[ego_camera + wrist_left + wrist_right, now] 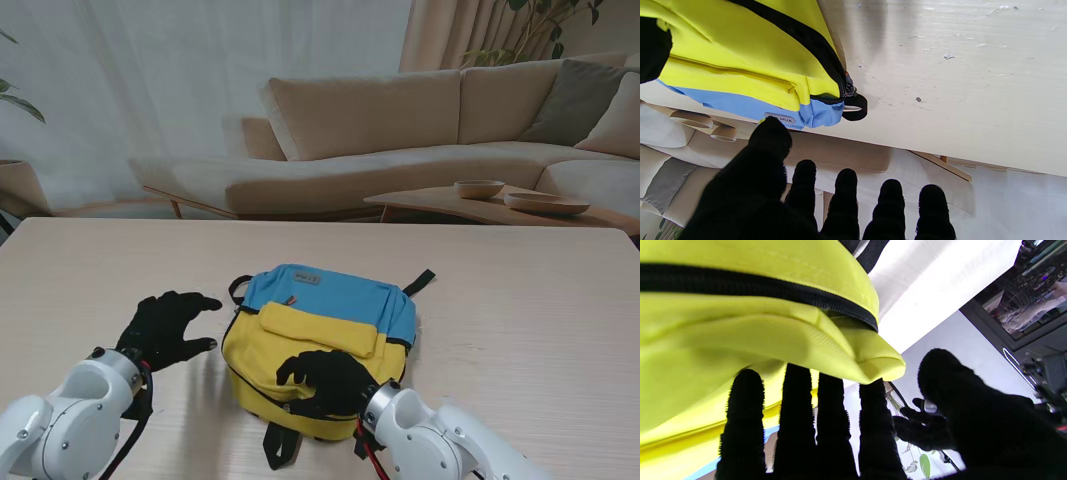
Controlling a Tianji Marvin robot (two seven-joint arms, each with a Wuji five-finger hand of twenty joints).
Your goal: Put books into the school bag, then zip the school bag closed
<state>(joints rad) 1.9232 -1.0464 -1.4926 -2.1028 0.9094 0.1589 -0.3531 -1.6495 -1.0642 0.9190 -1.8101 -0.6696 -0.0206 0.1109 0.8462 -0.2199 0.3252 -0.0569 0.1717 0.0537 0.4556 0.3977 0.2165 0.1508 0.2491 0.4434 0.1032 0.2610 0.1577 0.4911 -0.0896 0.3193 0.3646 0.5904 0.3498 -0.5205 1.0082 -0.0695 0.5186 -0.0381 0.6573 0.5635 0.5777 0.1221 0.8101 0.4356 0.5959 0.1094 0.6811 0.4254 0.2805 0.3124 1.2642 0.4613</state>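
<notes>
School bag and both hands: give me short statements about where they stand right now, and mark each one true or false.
1. The school bag lies flat on the table. True.
2. The right hand is over the bag's yellow part. True.
3. The left hand grips the bag's black loop. False: it is spread open beside the bag, holding nothing.
4. A book lies on the table next to the bag. False: no book shows in any view.
5. The bag's blue part lies nearer to me than the yellow part. False: the blue part is farther away.

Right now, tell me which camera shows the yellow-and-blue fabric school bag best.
The stand view: the whole yellow-and-blue fabric school bag lies flat there. The left wrist view shows one corner with a black loop; the right wrist view only yellow fabric and zipper close up.
</notes>
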